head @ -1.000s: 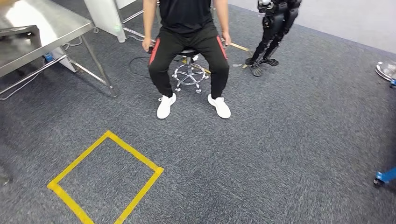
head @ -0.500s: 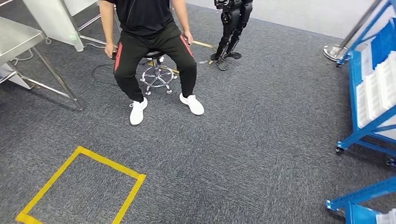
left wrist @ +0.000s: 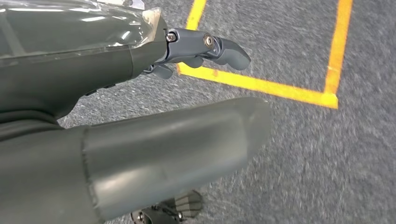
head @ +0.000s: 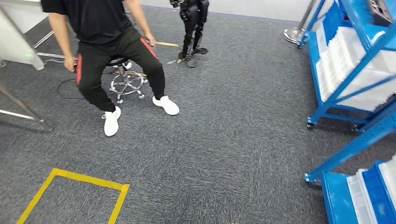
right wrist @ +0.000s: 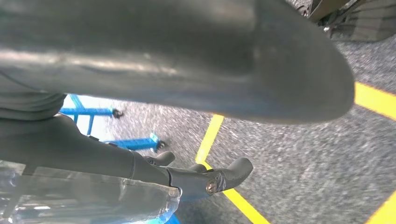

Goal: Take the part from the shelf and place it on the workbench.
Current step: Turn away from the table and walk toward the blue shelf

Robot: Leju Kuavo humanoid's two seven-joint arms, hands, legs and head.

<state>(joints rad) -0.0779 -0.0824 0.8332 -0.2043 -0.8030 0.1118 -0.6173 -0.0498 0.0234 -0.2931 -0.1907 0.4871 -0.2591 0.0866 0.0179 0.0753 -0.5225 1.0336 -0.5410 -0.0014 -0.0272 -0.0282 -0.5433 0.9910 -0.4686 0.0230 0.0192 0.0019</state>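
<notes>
The whole view has swung right since a second ago — the seated person now sits at the left and the blue shelf fills the right. A dark part lies on its top tier, well apart from both hands. The left hand and right hand hang over the carpet — fingers loosely spread, holding nothing.

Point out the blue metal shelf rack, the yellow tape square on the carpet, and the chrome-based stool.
Blue metal shelf rack (head: 344, 88): head view, slanted front post.
Yellow tape square (head: 88, 179): head view, far edge strip.
Chrome-based stool (head: 127, 83): head view, wheeled chrome base.
</notes>
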